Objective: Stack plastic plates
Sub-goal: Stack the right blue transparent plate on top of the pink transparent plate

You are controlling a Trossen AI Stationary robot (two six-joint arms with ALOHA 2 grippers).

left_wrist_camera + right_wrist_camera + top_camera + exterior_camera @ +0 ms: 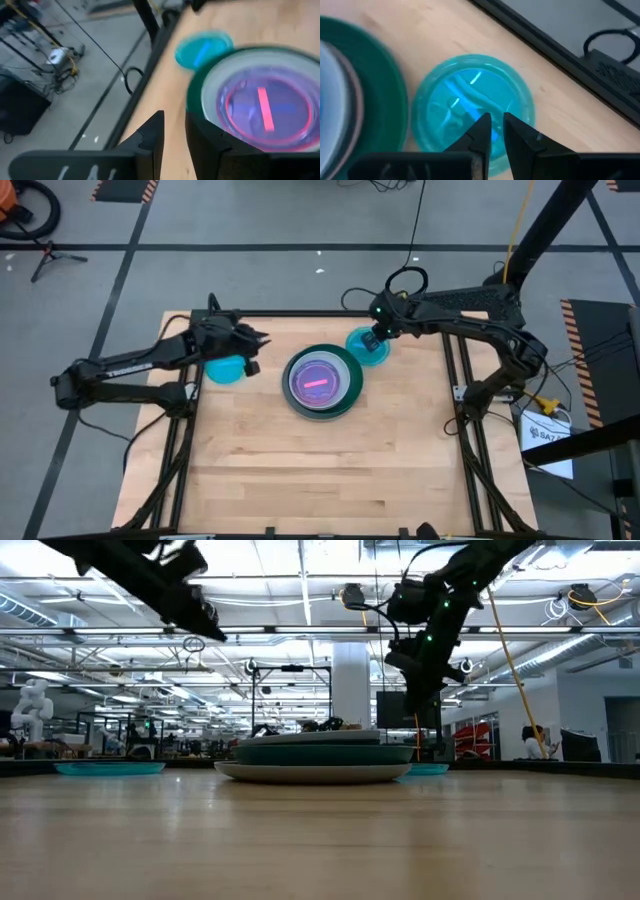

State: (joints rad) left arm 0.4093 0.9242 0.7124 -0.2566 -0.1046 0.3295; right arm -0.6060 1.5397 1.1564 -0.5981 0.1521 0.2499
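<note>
A stack of plates (pixel 322 380) rests in the table's middle. In the low view a pale plate (pixel 315 773) is lowest, with a dark green one (pixel 325 753) on it. Seen from above, pale and purple-blue plates with a pink-red rim lie inside the green rim. One small bright blue plate (pixel 225 369) lies flat left of the stack, under my left arm. Another (pixel 367 346) (pixel 470 105) lies flat at the stack's far right. My left gripper (pixel 256 343) (pixel 174 125) hangs high over the table, slightly open and empty. My right gripper (pixel 374 337) (pixel 496 120) hovers over the right blue plate, fingers a narrow gap apart.
Bare wood runs from the stack to the table's near edge (pixel 330 525). The table's metal frame rails (pixel 460 380) run along both sides. Cables (pixel 405 280) lie on the floor beyond the far edge.
</note>
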